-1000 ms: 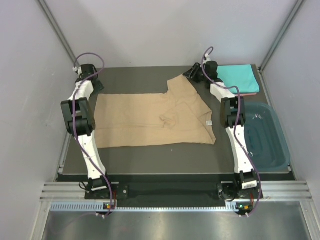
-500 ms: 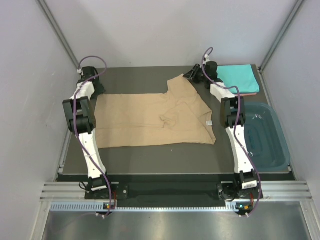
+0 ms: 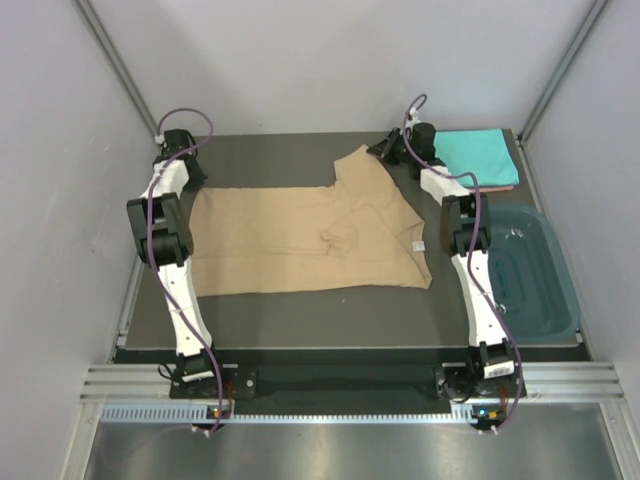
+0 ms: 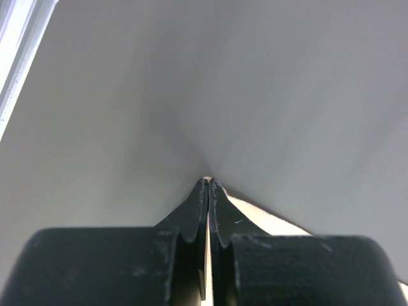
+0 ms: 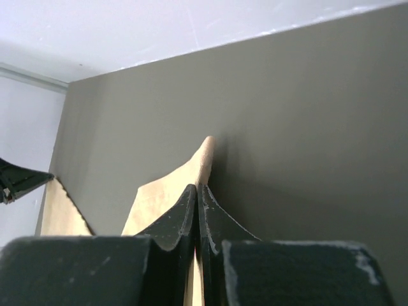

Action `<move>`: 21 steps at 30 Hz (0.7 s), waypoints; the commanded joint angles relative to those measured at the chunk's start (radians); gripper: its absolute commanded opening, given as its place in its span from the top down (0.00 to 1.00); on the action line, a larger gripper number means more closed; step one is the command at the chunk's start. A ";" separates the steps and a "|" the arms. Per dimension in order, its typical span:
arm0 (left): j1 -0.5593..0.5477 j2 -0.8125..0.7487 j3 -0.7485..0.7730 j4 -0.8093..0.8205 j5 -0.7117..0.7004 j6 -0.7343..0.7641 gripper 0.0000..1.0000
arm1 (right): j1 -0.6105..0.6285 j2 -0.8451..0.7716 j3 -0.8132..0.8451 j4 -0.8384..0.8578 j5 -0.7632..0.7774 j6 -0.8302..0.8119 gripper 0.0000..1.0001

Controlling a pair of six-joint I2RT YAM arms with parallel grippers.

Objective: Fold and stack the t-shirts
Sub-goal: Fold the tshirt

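Tan shirt (image 3: 290, 240) lies spread flat mid-surface (image 3: 300, 310), right part rumpled and folded over.
Left pincer (image 4: 208, 182): clenched on thin tan edge at shirt's far left corner (wrist view, only sliver of cloth shows between fingers).
Right pincer (image 5: 197, 187): clenched on shirt's far right corner, cloth peaking up at tips.
Turquoise shirt (image 3: 480, 155): folded, far right corner of surface, on top of pink shirt (image 3: 508, 186), of which only an edge shows.
Tub (image 3: 535, 300): right side, near of folded stack.

Counted three shirts total, one tan shirt (image 3: 290, 240), one turquoise shirt (image 3: 480, 155) and one pink shirt (image 3: 505, 186) peeking out under it, plus one teal tub (image 3: 535, 275) and two arms, left arm (image 3: 160, 235) and right arm (image 3: 465, 235).
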 commanded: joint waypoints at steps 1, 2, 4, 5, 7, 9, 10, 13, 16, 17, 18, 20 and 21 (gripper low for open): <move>0.008 -0.008 0.034 -0.022 0.016 0.004 1.00 | 0.001 -0.053 -0.049 0.155 -0.008 -0.014 1.00; 0.010 -0.014 0.027 -0.020 0.013 0.001 1.00 | -0.001 -0.093 -0.074 0.175 0.004 -0.022 1.00; 0.008 -0.031 0.019 -0.016 0.011 -0.005 1.00 | -0.002 -0.133 -0.143 0.236 0.012 -0.042 1.00; 0.008 -0.036 0.013 -0.014 0.003 -0.007 1.00 | -0.005 -0.159 -0.157 0.251 0.001 -0.046 1.00; 0.008 -0.056 0.002 -0.014 -0.009 -0.015 1.00 | -0.007 -0.178 -0.165 0.264 -0.010 -0.065 1.00; 0.008 -0.079 -0.019 -0.010 -0.016 -0.013 1.00 | -0.007 -0.213 -0.184 0.270 -0.017 -0.080 1.00; 0.008 -0.087 -0.027 -0.002 -0.018 -0.015 1.00 | -0.010 -0.227 -0.201 0.280 -0.020 -0.080 1.00; 0.008 -0.110 -0.059 0.016 -0.041 -0.015 1.00 | -0.015 -0.288 -0.287 0.328 -0.040 -0.094 1.00; 0.010 -0.131 -0.097 0.039 -0.041 -0.021 1.00 | -0.019 -0.345 -0.370 0.359 -0.049 -0.114 1.00; 0.010 -0.134 -0.107 0.045 -0.038 -0.024 1.00 | -0.022 -0.372 -0.411 0.382 -0.054 -0.117 1.00; 0.008 -0.146 -0.114 0.050 -0.033 -0.025 1.00 | -0.024 -0.385 -0.431 0.391 -0.057 -0.121 1.00; 0.008 -0.159 -0.133 0.056 -0.038 -0.028 1.00 | -0.028 -0.420 -0.486 0.417 -0.063 -0.125 1.00; 0.008 -0.169 -0.139 0.059 -0.038 -0.028 1.00 | -0.032 -0.434 -0.505 0.428 -0.063 -0.125 1.00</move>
